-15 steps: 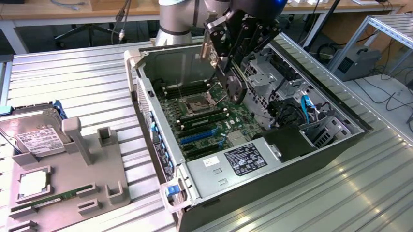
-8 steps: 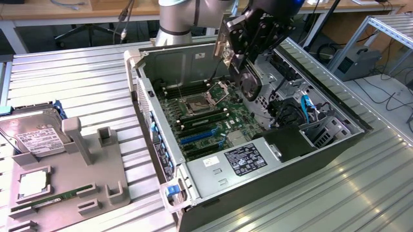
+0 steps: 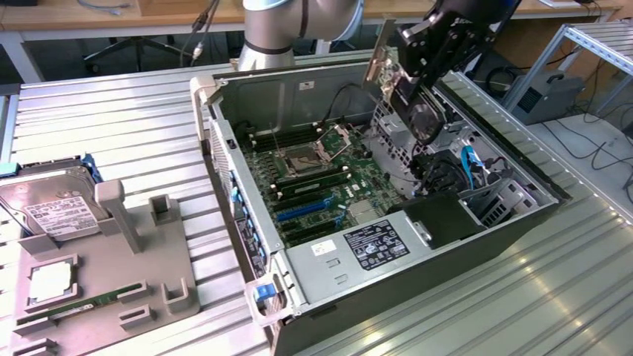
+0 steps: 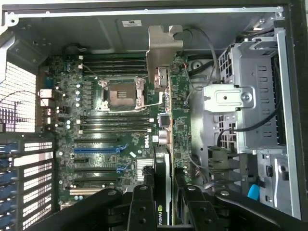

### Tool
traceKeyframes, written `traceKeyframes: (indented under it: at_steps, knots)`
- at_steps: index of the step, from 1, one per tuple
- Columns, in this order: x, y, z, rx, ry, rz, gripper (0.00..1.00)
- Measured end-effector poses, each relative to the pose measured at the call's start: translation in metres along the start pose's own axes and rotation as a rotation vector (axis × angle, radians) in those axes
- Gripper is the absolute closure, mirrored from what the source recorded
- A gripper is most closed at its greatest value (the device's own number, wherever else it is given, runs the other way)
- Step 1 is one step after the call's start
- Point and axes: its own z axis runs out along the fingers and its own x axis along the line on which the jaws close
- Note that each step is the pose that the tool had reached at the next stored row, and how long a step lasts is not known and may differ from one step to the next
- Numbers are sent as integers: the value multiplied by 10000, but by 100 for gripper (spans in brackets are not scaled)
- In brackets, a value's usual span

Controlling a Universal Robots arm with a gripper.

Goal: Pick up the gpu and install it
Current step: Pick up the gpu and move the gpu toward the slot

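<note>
One gpu (image 3: 423, 117) (held) above open case (image 3: 287, 93)

- We see a silvery ribbed metal surface (image 3: 118, 119) of long parallel slats running under everything; its slats catch soft, pale reflections towards the exterior view's right.
- Behind it stands a light-brown wooden desk (image 3: 148, 15) on grey legs.
- Under that desk sits the black star-shaped castor base of an office chair (image 3: 129, 48).
- At the exterior view's right, a bare aluminium-profile rack (image 3: 594, 44) rises beside a grey box-shaped unit (image 3: 549, 96).
- The pale grey floor (image 3: 603, 167) there carries loose black cables (image 3: 579, 137).
</note>
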Motion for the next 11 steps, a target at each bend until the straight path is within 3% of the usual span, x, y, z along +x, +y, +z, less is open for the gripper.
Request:
traceKeyframes:
  at_steps: [7, 11]
  knots:
    - [-225, 7, 1, 1, 0, 1, 73]
    - [-234, 8, 1, 1, 0, 2, 73]
